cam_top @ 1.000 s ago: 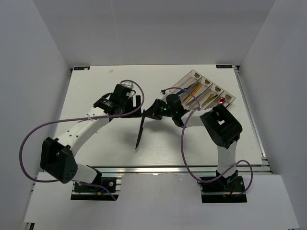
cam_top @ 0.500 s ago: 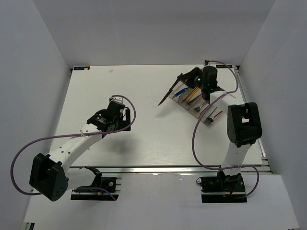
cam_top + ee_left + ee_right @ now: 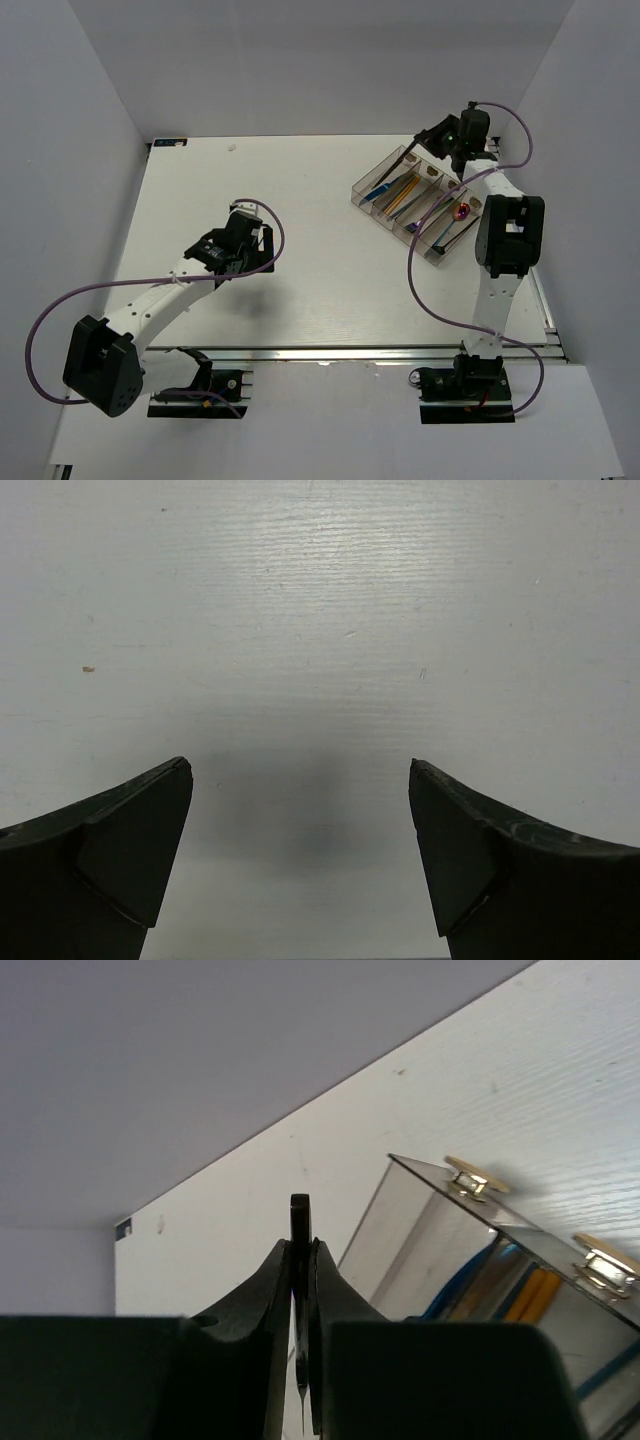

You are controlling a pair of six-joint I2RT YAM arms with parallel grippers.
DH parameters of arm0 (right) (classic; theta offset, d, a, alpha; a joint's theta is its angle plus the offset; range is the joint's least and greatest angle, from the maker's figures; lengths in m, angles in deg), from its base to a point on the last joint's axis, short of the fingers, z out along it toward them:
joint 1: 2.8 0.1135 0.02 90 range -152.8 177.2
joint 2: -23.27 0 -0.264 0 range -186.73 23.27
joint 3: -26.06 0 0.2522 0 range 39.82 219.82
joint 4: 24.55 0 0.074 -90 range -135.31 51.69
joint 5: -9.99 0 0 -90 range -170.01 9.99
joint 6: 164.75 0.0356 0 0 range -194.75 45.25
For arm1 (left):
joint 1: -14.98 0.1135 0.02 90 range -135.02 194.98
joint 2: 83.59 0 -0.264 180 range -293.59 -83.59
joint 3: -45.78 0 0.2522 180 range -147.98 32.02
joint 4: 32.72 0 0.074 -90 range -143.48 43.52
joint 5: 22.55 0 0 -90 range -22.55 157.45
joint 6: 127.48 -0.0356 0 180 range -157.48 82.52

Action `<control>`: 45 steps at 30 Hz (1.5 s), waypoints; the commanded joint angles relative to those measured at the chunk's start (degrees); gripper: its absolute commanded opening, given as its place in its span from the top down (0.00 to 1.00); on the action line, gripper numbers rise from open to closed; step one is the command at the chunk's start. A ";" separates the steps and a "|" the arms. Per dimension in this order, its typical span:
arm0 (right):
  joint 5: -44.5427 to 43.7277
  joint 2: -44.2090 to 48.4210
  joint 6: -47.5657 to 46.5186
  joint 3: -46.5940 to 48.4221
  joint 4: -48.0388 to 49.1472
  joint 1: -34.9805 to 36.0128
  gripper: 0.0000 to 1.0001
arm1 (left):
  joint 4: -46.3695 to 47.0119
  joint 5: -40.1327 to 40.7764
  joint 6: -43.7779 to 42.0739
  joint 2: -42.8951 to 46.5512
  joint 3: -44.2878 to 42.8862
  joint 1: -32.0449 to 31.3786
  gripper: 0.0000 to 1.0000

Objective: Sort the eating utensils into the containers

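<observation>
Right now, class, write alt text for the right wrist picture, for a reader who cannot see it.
The right hand pinches a thin black utensil edge-on, its rounded end poking out above the hand. To its right the clear tray stands on the white table, a blue utensil and a gold utensil showing through its wall.

The tray lies slantwise on the table near its far right corner with utensils in its compartments, the right tool above its far end pinching a knife, and the left tool left of the table's middle, well apart.
</observation>
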 commanded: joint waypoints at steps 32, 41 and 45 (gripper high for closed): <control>-8.69 11.98 -14.03 0.08 -10.27 1.92 0.36 | -1.33 12.35 3.07 7.11 -0.83 -0.02 0.02; -29.33 42.64 -31.18 -24.60 -19.26 16.41 0.11 | -4.50 30.11 4.66 14.58 -6.28 1.30 0.02; -34.71 55.55 -31.64 -32.17 -25.14 24.94 0.11 | -4.33 35.21 3.09 17.22 -8.57 1.48 0.02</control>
